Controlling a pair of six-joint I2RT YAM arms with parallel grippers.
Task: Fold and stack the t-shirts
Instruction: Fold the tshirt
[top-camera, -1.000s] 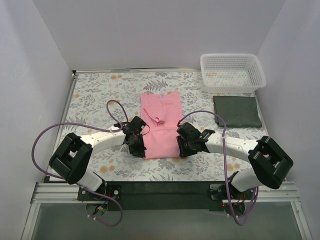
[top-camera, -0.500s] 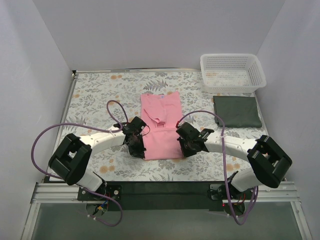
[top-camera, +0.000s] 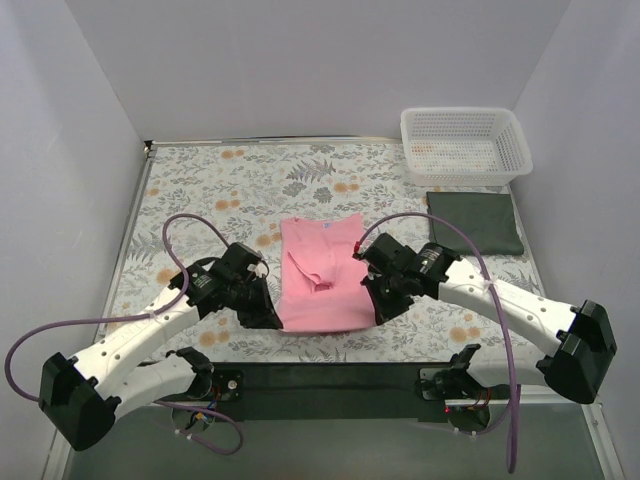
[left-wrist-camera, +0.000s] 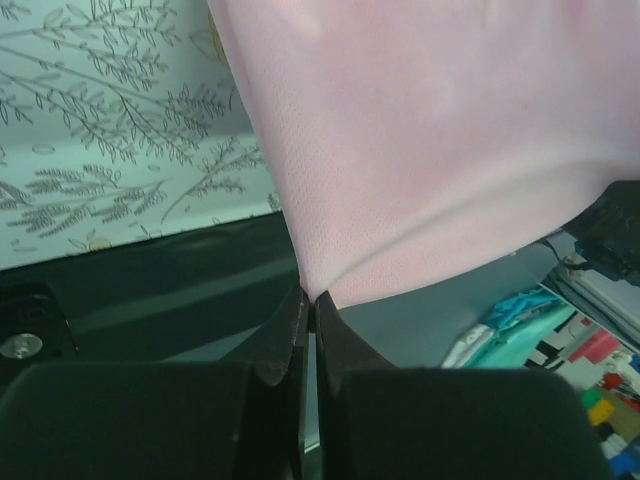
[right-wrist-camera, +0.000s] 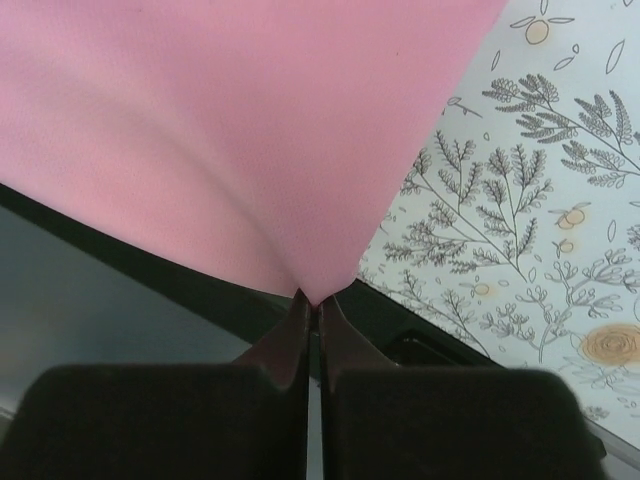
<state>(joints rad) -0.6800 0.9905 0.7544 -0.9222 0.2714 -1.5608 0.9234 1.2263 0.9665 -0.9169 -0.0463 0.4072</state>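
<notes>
The light pink t-shirt (top-camera: 322, 275) hangs lifted over the middle front of the table, stretched between both grippers. My left gripper (top-camera: 272, 322) is shut on its near left corner; the pinched cloth (left-wrist-camera: 400, 150) fills the left wrist view above the closed gripper (left-wrist-camera: 312, 300). My right gripper (top-camera: 380, 312) is shut on its near right corner; the cloth (right-wrist-camera: 250, 130) spreads above the closed gripper (right-wrist-camera: 312, 300) in the right wrist view. The dark green t-shirt (top-camera: 475, 222) lies folded flat at the right, apart from both arms.
A white mesh basket (top-camera: 465, 145) stands at the back right, behind the green shirt. The floral table cloth (top-camera: 210, 190) covers the table. The black front rail (top-camera: 330, 375) runs along the near edge in front of the lifted shirt. White walls close in three sides.
Both grippers have risen and drawn toward the near edge with the pink shirt's bottom corners, lifting its lower part off the table. The arms' elbows swung outward.
</notes>
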